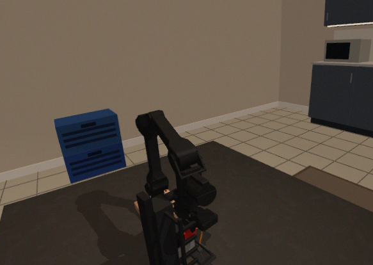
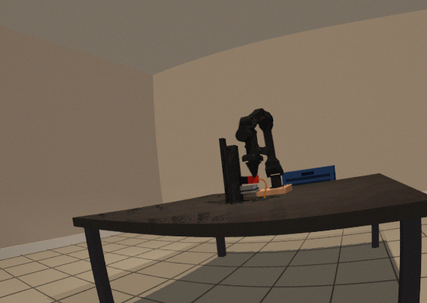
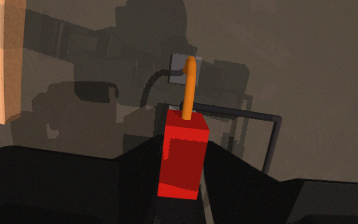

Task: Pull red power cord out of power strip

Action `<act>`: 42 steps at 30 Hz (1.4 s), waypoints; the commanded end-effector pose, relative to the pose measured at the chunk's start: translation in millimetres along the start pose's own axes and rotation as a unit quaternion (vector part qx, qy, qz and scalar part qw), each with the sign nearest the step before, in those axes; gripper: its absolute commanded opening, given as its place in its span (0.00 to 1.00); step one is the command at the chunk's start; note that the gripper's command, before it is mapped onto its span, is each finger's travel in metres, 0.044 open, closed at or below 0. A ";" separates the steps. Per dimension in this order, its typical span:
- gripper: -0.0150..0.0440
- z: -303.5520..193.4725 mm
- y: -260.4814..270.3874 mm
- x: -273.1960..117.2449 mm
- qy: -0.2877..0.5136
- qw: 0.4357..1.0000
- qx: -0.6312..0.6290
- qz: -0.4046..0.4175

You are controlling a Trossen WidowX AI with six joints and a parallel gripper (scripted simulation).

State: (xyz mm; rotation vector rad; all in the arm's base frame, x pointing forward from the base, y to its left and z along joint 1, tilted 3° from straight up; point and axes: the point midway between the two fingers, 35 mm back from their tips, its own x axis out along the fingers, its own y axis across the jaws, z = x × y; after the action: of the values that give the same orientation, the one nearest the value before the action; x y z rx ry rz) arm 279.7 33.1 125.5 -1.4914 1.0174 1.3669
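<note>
At far left of the wrist view, only a strip of tan board (image 3: 11,60), probably the one the robot arm stands on, well apart from everything else. Toward centre, the gripper (image 3: 181,200) pinched on the red plug (image 3: 183,155), dark fingers pressing its two flanks near the lower end. Rising from the plug's top face, the orange cord (image 3: 188,90), bending over at upper centre in front of a small grey block (image 3: 177,70); further right, a thin dark frame (image 3: 260,130).

In the exterior view, left of middle, a tall black upright (image 2: 230,172); just right of it the plug (image 2: 253,179) lying level, with the gripper (image 2: 253,172) coming down on it from above. Whether the prongs are out of the socket: cannot tell. Right again, the cord (image 2: 264,184) looping down to the tan board (image 2: 276,190) on the table (image 2: 337,205).

Likely handling: plug small, rigid, boxy and light, with flat sides suited to a firm pinch across the body rather than on the cord. Cord thin and bendy, poor for pulling, apt to drag or spring a little on release. Some socket resistance to be expected, so a straight pull along the prongs safest.
</note>
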 end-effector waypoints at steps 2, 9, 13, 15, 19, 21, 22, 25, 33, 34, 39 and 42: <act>0.25 1.6 -0.3 -0.2 0.000 1.000 0.000 0.000; 0.25 12.1 -1.5 -0.2 -0.001 1.000 0.000 0.000; 0.25 18.8 -2.1 -0.2 -0.001 1.000 0.000 0.000; 0.25 22.1 -2.3 -0.2 -0.002 1.000 0.000 0.000; 0.25 28.7 -2.4 -0.2 -0.002 1.000 0.000 0.000; 0.25 32.1 -2.4 -0.2 -0.002 1.000 -0.001 0.000; 0.25 33.7 -2.4 -0.2 -0.003 1.000 -0.001 0.000; 0.25 38.7 -2.2 -0.3 -0.003 1.000 -0.001 0.000; 0.39 38.3 -0.5 0.9 -0.004 1.000 -0.001 0.001; 0.43 35.3 0.0 1.4 -0.004 1.000 -0.002 0.001; 0.65 34.1 0.2 1.6 -0.004 1.000 -0.002 0.001; 0.79 34.1 0.2 1.6 -0.004 1.000 -0.002 0.001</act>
State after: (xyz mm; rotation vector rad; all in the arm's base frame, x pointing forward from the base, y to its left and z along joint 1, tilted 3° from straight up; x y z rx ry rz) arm 268.9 65.7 120.8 -1.4840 1.0236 1.3776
